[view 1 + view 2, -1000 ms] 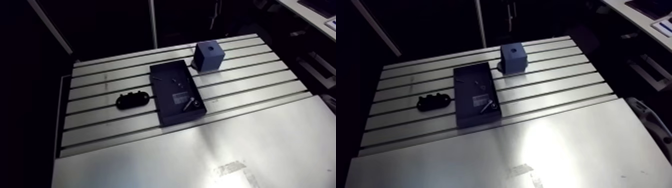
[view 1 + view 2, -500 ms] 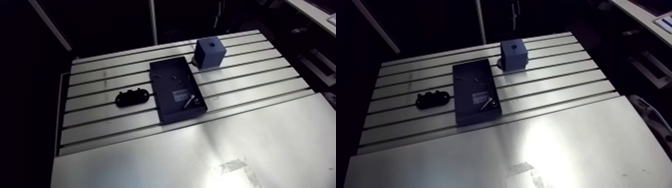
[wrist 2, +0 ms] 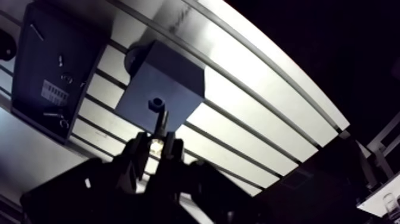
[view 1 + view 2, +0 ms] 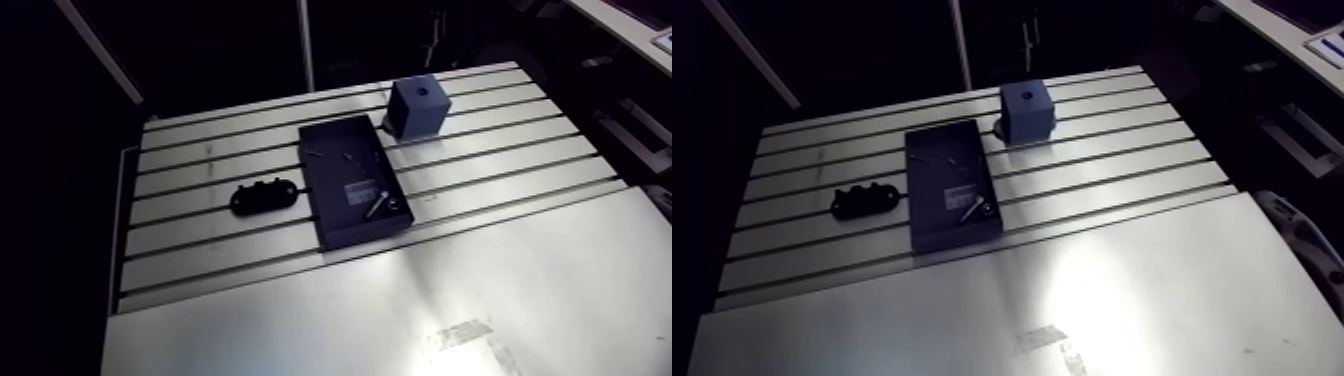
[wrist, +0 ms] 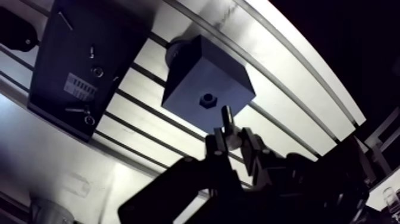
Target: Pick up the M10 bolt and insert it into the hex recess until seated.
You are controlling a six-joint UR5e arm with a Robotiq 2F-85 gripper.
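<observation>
Held the M10 bolt (image 5: 227,119) clamped by its head in the tool (image 5: 233,139), fingers (image 5: 215,146) only narrowly apart, shank pointing ahead. Hovered with the tip just beside the hex recess (image 5: 207,99) in the blue block (image 4: 420,105) near the table's (image 4: 520,170) far edge. Noted the black tray (image 4: 365,235) mid-table, beside the block.

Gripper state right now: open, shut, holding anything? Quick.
Gripper: shut on the M10 bolt, which sticks out ahead of the fingers toward the block, not yet in the hex recess.
</observation>
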